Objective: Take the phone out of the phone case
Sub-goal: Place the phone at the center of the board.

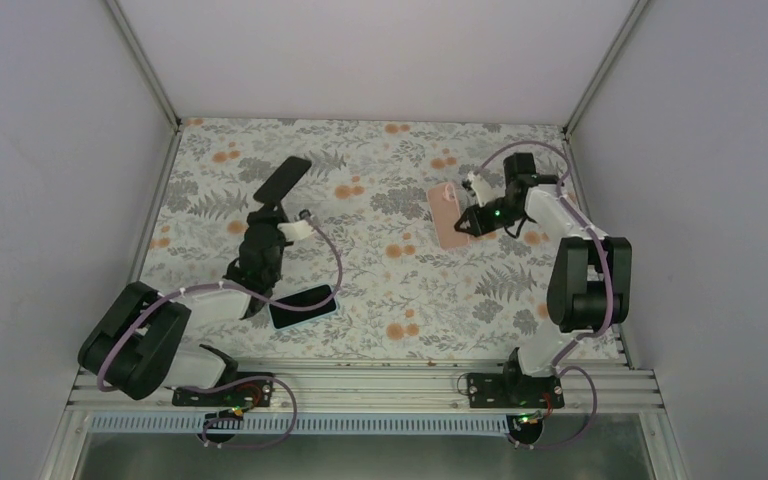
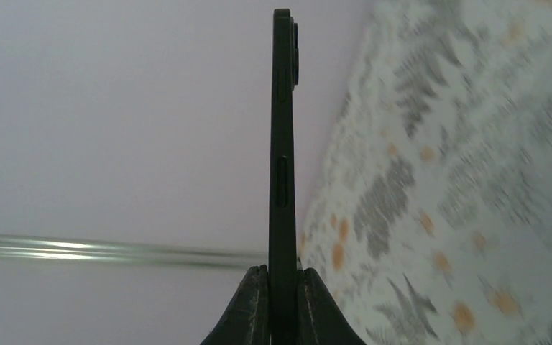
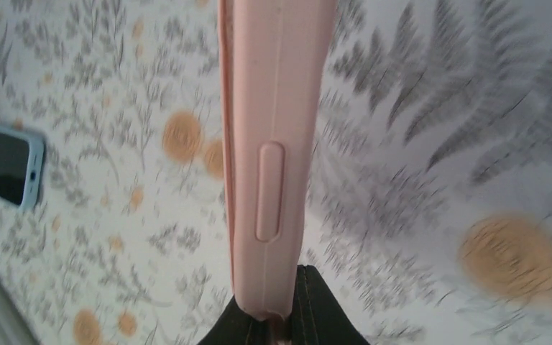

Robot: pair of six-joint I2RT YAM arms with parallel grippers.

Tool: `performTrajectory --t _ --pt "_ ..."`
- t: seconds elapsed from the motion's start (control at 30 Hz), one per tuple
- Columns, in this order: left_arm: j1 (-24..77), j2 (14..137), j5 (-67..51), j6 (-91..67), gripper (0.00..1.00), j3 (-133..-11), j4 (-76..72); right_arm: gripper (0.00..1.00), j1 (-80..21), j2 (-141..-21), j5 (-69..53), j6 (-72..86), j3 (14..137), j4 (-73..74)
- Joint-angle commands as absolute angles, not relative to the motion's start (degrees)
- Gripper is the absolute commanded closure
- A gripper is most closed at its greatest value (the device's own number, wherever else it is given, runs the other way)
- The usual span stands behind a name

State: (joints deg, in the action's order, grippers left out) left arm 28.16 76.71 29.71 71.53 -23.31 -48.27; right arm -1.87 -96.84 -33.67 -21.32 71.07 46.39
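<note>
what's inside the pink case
No screen shows: from above, the pink case presents a plain pink face, and the right wrist view shows only its side edge. Whether that face is the open side cannot be told. The right gripper pinches one end.

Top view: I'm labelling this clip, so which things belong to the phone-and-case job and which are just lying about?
In the job:
- black phone, clamped in the left gripper
- pink case, clamped in the right gripper

Lying about:
- phone in a light blue case, flat on the floral table cover, untouched
</note>
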Motion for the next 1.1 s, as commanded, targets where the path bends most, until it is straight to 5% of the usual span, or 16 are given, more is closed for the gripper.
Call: performTrajectory --t 0.0,0.33,0.5,0.67,0.9,1.07 --pt "26.51 76.42 27.87 76.11 0.98 -18.2 -54.91 0.97 -1.85 -97.31 -38.14 -26.5 67.06 51.68" --pt "26.54 79.87 22.2 82.24 0.97 -9.71 -55.82 0.96 -1.63 -102.22 -33.13 -23.66 63.19 45.98" --pt "26.54 74.69 18.34 80.71 0.36 -9.38 -45.73 0.71 -1.13 -102.47 -27.41 -21.33 63.43 42.61" --pt "26.54 65.74 10.1 73.45 0.01 -14.66 -22.55 0.42 -0.92 -99.3 -20.17 -20.96 64.17 40.76" --pt "26.15 62.37 1.31 63.71 0.0 -30.05 5.08 0.33 -3.08 -90.14 -16.47 -24.0 67.27 42.61" --pt "23.87 69.3 -7.94 57.28 0.06 -44.76 17.92 0.39 -14.12 -80.93 -17.2 -31.71 65.62 45.47"
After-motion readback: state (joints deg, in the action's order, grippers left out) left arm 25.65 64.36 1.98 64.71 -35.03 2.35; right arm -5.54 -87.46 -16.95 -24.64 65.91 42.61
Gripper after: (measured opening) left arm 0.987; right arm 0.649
